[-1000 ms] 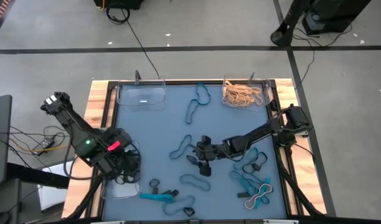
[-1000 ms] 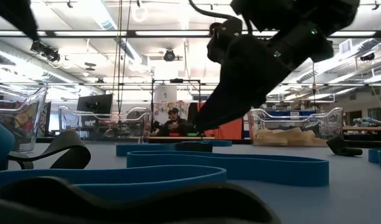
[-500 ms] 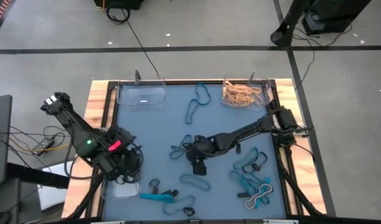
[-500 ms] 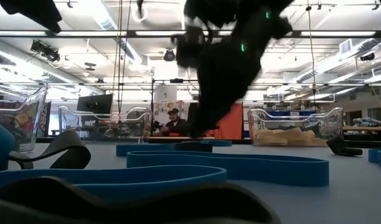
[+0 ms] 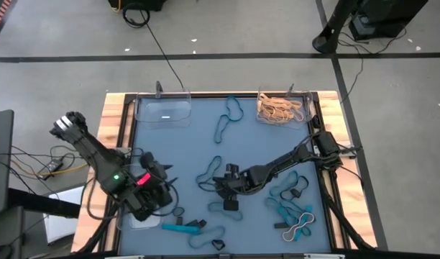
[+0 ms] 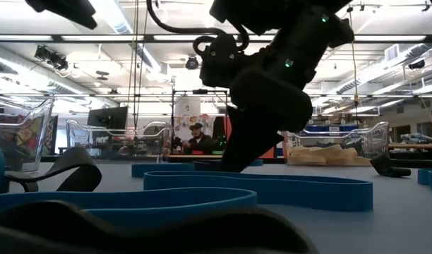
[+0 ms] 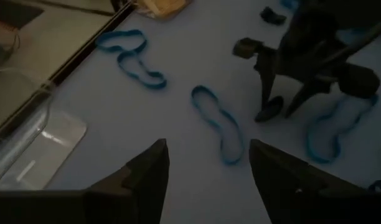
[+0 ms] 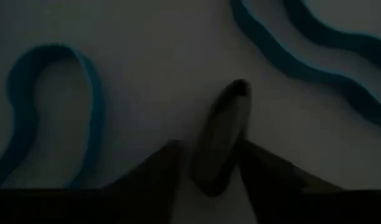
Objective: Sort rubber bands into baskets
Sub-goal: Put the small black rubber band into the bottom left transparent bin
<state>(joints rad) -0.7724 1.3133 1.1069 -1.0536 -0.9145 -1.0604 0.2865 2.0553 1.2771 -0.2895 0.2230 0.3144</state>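
Wood-edged blue table — black floor cable behind.

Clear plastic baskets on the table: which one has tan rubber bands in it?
The clear plastic basket at the table's far right corner holds the heap of tan rubber bands; the far left basket holds none.

Blue-topped bench with a wooden rim, strewn with rubber bands.

Three clear baskets stand on it: an empty-looking one at the far left, one at the far right heaped with tan bands, and a third at the near left edge. Teal bands lie loose: one between the far baskets, one mid-bench, several near right. Small black bands lie along the near edge, and one black band lies mid-bench.
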